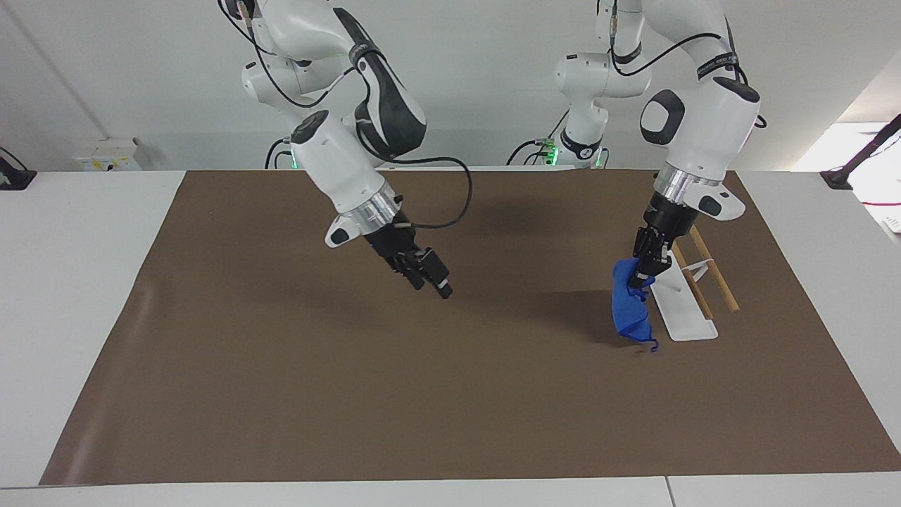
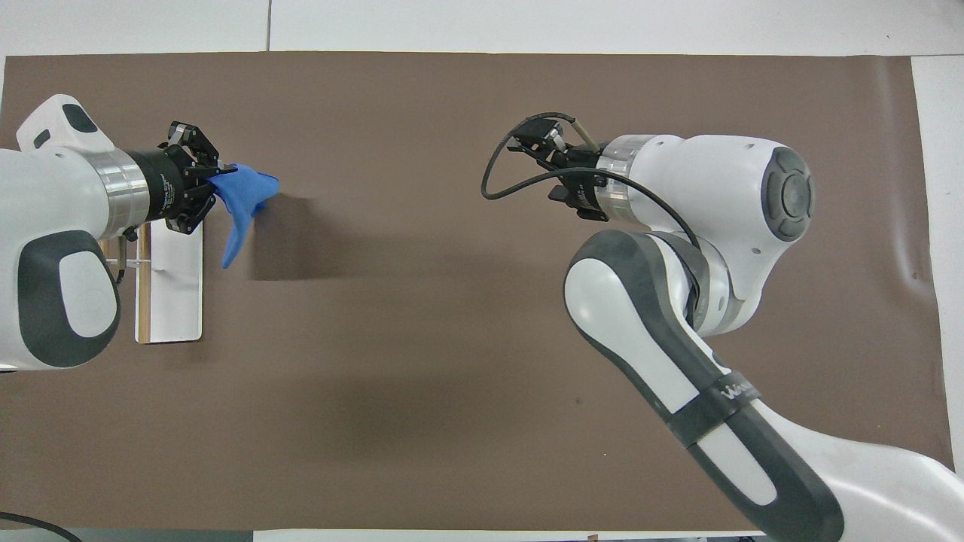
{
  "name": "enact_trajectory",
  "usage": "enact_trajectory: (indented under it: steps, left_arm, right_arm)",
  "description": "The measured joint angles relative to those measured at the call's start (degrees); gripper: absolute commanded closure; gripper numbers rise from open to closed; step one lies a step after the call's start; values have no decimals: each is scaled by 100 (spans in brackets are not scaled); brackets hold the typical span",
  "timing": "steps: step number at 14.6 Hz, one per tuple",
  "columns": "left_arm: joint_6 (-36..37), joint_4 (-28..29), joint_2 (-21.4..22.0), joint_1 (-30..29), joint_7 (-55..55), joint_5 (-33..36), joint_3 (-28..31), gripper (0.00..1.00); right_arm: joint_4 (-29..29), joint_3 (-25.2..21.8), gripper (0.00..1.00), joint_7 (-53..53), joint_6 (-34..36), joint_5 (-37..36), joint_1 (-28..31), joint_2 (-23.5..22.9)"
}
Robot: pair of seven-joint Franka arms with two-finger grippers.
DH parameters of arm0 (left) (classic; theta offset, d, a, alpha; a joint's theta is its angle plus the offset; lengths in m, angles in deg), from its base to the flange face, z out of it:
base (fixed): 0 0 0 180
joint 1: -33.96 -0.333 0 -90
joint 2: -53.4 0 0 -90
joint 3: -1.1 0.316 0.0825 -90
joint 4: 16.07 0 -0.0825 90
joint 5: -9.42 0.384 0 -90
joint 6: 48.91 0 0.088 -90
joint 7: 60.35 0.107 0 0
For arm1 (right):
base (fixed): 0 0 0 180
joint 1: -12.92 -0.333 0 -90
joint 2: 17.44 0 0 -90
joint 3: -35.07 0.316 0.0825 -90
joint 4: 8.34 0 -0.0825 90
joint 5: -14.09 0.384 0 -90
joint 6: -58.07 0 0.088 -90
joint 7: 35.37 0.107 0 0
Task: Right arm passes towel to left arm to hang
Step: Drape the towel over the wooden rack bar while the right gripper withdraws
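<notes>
Towel [image 1: 628,308] hangs clamped in left gripper [image 1: 645,274] beside rack [image 1: 693,279]; not yet draped over a wooden bar; right gripper [image 1: 431,277] empty, finger gap unclear.

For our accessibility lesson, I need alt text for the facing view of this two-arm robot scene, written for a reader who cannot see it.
The left gripper holds a blue towel that hangs beside a white rack at the left arm's end of a brown mat. The right gripper holds nothing and hangs over the mat's middle.
</notes>
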Motion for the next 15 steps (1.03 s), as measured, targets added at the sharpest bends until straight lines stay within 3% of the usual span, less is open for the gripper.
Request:
enact_trajectory:
  steps: [2, 5, 8, 15]
  left_arm:
    - [296, -1, 81, -130, 111, 559, 1, 100]
    - [636, 2, 247, -448, 427, 958, 9, 100]
    - [847, 13, 413, -895, 909, 1063, 23, 100]
    - [721, 75, 479, -1882, 2292, 1084, 44, 100]
  right_arm:
    - [171, -13, 0, -687, 538, -391, 486, 118]
    - [187, -19, 0, -1434, 1371, -1781, 1127, 257]
    - [54, -16, 0, -1783, 2107, -2962, 1404, 378]
    - [-1018, -23, 0, -2917, 4721, -3184, 2136, 1290]
